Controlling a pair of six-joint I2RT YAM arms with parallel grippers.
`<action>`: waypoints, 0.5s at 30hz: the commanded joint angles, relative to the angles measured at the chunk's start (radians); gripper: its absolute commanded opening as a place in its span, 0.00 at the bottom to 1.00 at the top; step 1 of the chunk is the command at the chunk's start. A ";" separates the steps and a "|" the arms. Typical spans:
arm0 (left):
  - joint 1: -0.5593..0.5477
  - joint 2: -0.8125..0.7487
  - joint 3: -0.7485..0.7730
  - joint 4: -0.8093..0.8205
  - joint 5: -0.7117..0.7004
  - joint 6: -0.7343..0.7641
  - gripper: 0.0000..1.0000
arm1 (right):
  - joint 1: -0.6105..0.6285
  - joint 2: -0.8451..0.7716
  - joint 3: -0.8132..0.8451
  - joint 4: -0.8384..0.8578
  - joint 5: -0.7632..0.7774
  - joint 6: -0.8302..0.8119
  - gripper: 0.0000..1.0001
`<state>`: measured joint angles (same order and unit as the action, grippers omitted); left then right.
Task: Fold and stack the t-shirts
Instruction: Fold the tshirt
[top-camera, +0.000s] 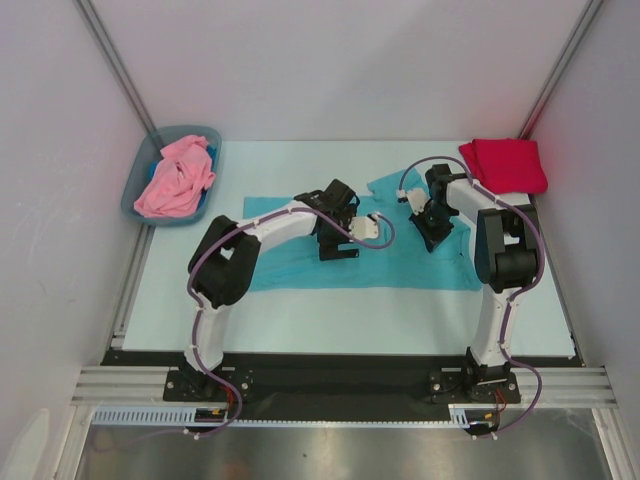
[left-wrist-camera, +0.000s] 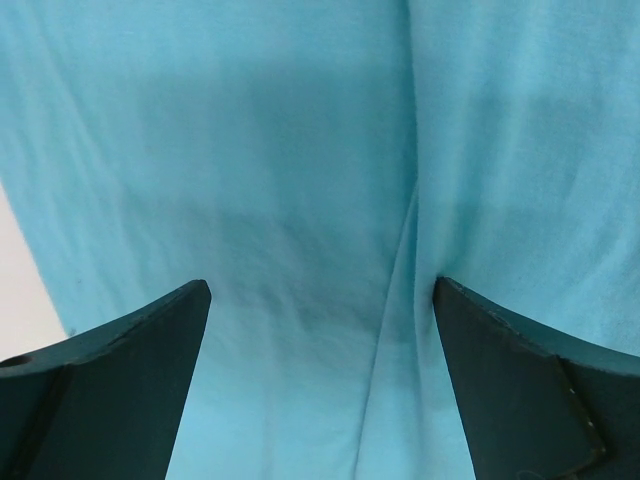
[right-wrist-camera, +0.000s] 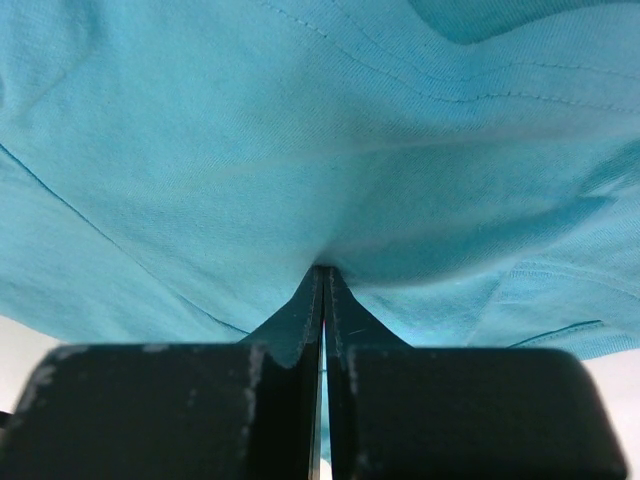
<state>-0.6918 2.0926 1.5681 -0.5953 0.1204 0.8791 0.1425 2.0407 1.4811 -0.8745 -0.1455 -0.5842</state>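
Note:
The teal t-shirt (top-camera: 400, 265) lies spread across the middle of the table. My left gripper (top-camera: 338, 250) hangs open just above its middle part. In the left wrist view the dark fingers (left-wrist-camera: 130, 390) stand wide apart over the teal cloth (left-wrist-camera: 250, 150), which has a soft crease running down it. My right gripper (top-camera: 432, 240) is at the shirt's right part, near the collar. In the right wrist view the gripper (right-wrist-camera: 323, 268) is shut, pinching a pucker of the teal cloth (right-wrist-camera: 300, 130). A red t-shirt (top-camera: 503, 165) lies folded at the back right. A pink t-shirt (top-camera: 175, 178) sits crumpled in the bin.
A grey-blue plastic bin (top-camera: 133, 190) stands at the back left corner, holding the pink shirt. White walls with metal posts close in the table on three sides. The arms' bases are bolted along the near edge.

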 joint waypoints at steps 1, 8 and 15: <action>0.003 -0.011 0.067 0.031 -0.021 -0.032 1.00 | 0.025 0.006 -0.027 0.034 -0.065 0.001 0.00; 0.011 -0.013 0.136 0.026 -0.019 -0.043 1.00 | 0.025 0.007 -0.035 0.046 -0.066 0.003 0.00; 0.015 0.007 0.101 0.028 -0.021 -0.016 1.00 | 0.025 0.013 -0.030 0.049 -0.055 0.003 0.00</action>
<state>-0.6842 2.0949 1.6699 -0.5766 0.0967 0.8631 0.1425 2.0392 1.4773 -0.8700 -0.1452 -0.5838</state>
